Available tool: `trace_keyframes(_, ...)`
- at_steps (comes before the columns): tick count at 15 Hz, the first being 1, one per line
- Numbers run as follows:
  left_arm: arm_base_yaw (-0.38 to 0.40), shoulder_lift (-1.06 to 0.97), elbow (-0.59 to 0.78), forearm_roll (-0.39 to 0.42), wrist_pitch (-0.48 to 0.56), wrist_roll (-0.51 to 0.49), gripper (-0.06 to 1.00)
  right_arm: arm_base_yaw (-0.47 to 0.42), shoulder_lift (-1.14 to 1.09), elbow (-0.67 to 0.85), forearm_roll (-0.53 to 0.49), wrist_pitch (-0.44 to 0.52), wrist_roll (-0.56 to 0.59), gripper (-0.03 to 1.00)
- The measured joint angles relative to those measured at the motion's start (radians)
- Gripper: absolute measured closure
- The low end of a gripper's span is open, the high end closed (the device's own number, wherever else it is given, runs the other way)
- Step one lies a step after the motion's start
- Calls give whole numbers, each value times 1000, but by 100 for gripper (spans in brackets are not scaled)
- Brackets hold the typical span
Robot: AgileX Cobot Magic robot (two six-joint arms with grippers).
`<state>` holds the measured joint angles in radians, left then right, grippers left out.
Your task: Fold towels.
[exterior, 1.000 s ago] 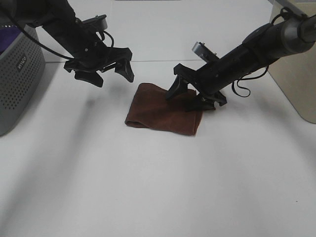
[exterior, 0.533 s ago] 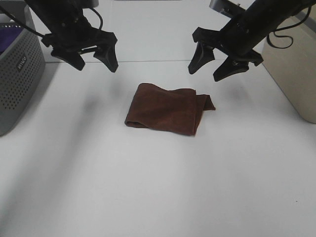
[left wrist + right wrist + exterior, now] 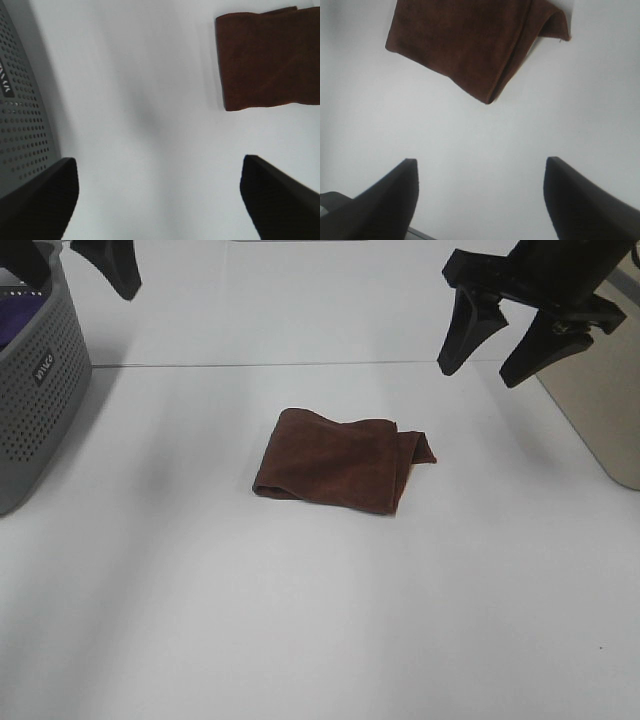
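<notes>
The dark brown towel [image 3: 340,460] lies folded on the white table near its middle, with one corner sticking out on its right side. It also shows in the left wrist view [image 3: 267,62] and in the right wrist view [image 3: 470,42]. My right gripper [image 3: 482,368] is open and empty, raised well above the table at the upper right, apart from the towel. Of my left gripper both fingers show at the top left of the high view. In the left wrist view its fingers [image 3: 37,200] stand wide apart with nothing between them.
A grey perforated basket [image 3: 35,390] with a purple cloth [image 3: 18,320] inside stands at the left edge. A beige box [image 3: 600,410] stands at the right edge.
Both arms have risen and drawn away from the towel, left arm to the upper left, right arm to the upper right. The right gripper stayed open and empty. The towel has stayed put.
</notes>
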<state>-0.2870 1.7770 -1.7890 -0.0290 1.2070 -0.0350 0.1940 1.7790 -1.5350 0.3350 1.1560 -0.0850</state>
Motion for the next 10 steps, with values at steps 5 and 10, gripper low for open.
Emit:
trace_keyframes(5, 0, -299, 311, 7, 3, -32, 13, 0, -197, 144, -67, 40, 4, 28)
trace_keyframes(10, 0, -625, 705, 6, -4, -41, 13, 0, -490, 491, -100, 3, 3, 28)
